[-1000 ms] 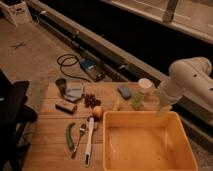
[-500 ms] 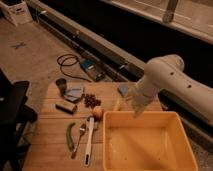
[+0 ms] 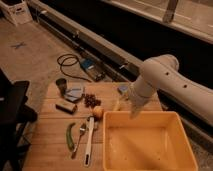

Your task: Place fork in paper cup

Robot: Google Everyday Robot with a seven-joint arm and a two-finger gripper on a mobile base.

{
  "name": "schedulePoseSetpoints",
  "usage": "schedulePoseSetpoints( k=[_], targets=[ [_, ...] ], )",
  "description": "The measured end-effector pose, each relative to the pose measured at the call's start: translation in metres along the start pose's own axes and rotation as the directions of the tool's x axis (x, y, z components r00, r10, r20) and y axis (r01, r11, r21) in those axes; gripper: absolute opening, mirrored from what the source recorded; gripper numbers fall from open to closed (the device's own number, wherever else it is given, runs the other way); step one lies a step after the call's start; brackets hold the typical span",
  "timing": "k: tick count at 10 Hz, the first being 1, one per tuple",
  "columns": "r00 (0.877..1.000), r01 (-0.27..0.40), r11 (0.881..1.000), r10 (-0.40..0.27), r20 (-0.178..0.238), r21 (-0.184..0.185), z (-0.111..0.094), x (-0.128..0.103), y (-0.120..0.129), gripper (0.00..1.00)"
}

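No text, label, brand, number or sign is legible anywhere: not on the wooden table (image 3: 50, 125), the yellow bin (image 3: 165, 116), the white box (image 3: 17, 11) on the floor, or the gripper (image 3: 134, 111) positioned just above the bin's rear rim.

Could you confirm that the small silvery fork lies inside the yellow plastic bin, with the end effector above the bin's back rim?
Not quite: the camera view shows the small silvery fork lying on the wooden table left of the yellow plastic bin. The end effector is indeed above its back rim.
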Motion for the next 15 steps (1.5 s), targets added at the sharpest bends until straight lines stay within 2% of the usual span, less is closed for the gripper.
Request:
schedulePoseSetpoints(
  k=[3,6,9,13,15],
  targets=[
    [1.000,0.017,1.000,-0.017,-0.026,-0.002,-0.007,0.014,-0.002,0.65],
    [0.996,0.092,0.996,-0.092,0.000,-0.021,0.004,0.009,-0.015,0.65],
    [0.977,0.211,0.976,-0.209,0.038,-0.058,0.038,-0.037,-0.046,0.65],
    [0.939,0.343,0.934,-0.341,0.038,-0.099,0.091,-0.111,-0.086,0.65],
    [0.933,0.361,0.927,-0.359,0.033,-0.105,0.098,-0.120,-0.090,0.65]
  ],
)
